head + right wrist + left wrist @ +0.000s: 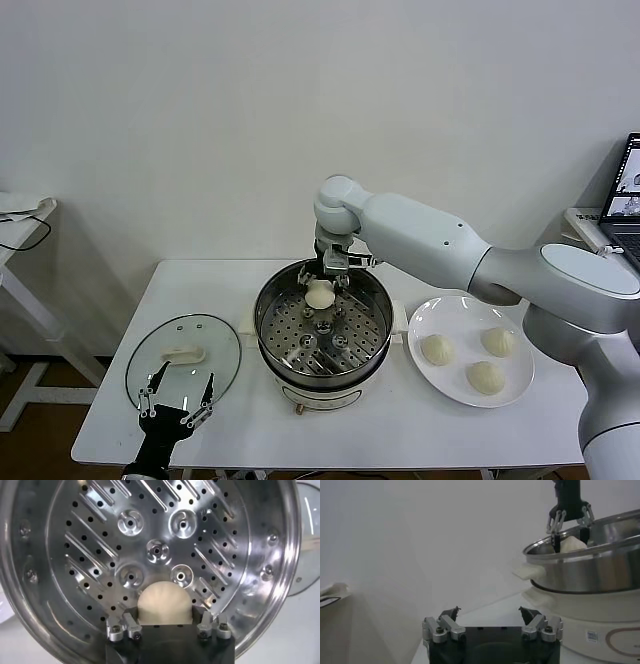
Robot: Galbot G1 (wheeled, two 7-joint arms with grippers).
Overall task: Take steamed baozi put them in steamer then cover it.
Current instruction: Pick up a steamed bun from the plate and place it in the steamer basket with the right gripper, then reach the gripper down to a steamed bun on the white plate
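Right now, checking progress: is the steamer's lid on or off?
Off. The cover lies flat on the table left of the open steamer, handle up.

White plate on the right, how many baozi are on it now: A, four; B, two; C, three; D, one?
C: three baozi lie on the plate, while the right gripper releases the fourth bun in the steamer.
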